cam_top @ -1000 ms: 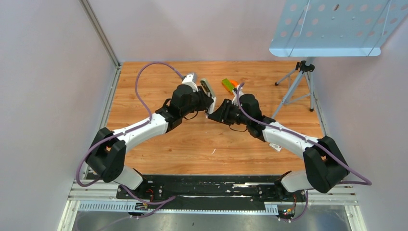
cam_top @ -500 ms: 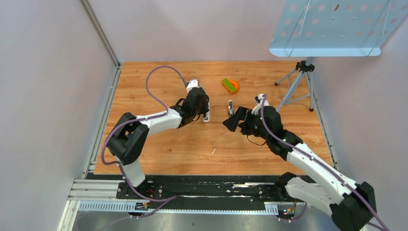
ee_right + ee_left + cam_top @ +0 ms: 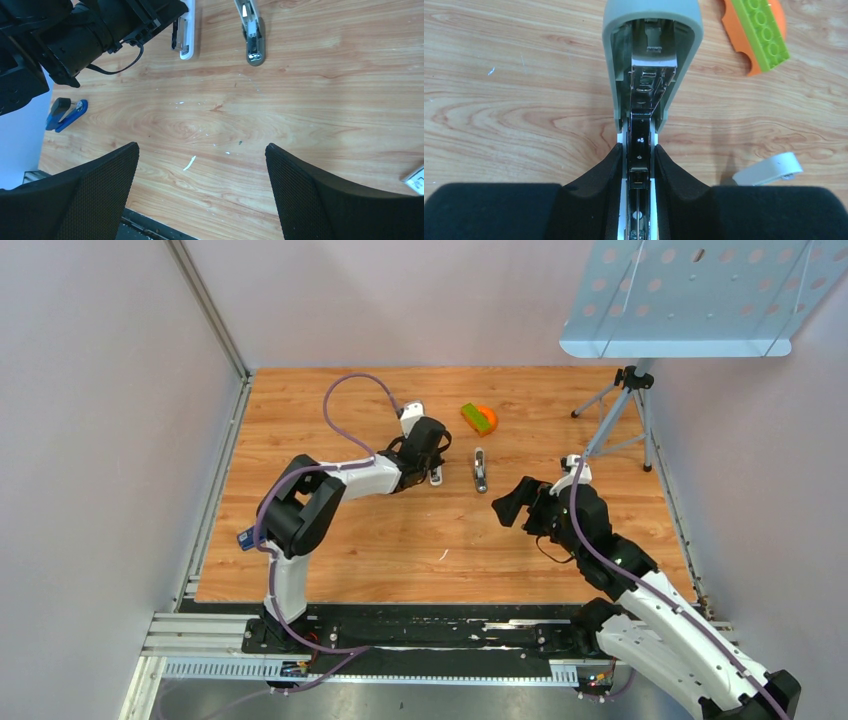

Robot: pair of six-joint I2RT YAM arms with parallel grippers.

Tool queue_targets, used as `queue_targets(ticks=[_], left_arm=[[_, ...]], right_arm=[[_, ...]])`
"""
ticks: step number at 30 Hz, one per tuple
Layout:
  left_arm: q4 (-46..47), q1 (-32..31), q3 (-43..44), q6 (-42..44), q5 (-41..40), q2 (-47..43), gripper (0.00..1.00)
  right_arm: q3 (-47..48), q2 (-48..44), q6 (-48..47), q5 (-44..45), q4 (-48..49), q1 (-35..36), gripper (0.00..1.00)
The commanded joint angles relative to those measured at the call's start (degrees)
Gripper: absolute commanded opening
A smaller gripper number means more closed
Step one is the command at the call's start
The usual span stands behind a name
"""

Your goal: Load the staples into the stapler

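Gripping the white base of the stapler [image 3: 650,75] from both sides, the left end effector [image 3: 638,151] is closed on it down at the wooden surface [image 3: 400,540]. The stapler's grey-green lid stands fully open and tilts up ahead of the fingers, baring the magazine channel [image 3: 639,132]. A small metal pusher sits in that channel; I cannot tell whether any staples lie in it, nor make them out elsewhere. Just to the right lies a smaller silvery-grey stapler [image 3: 480,471], apart from both arms. Beyond it, a green building brick [image 3: 760,31] rests on an orange piece [image 3: 734,45]. The right end effector [image 3: 202,148] hangs nearer the bases, spread wide with nothing between its fingers. A blue stapler [image 3: 65,114] lies at the surface's left edge.
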Motion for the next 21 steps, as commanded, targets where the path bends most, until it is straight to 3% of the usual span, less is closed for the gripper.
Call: queue_targets(ticks=[1, 5, 7, 12, 17, 21], left_arm=[[-1.0, -0.8, 3.1, -1.3, -3.9, 3.9, 0.03], [-1.4, -0.9, 4.5, -1.2, -3.9, 6.1, 0.07], [-1.5, -0.9, 4.8, -0.7, -3.7, 6.6, 0.15], [-3.4, -0.9, 5.6, 0.3, -1.2, 5.3, 0.48], [-9.4, -0.9, 5.6, 0.8, 1.3, -1.2, 0.66], [-16.5, -0.6, 5.4, -0.7, -1.2, -7.4, 0.73]], right_arm=[[1.0, -0.2, -2.0, 3.2, -3.1, -0.2, 0.99], [2.0, 0.8, -2.5, 3.0, -3.6, -0.2, 0.99], [2.1, 0.7, -2.6, 2.9, -3.7, -0.2, 0.99], [2.1, -0.1, -2.9, 3.8, -4.1, -0.3, 0.99], [1.7, -0.2, -3.0, 4.3, -4.0, -0.2, 0.99], [1.2, -0.1, -3.0, 4.3, -3.2, -0.3, 0.99]])
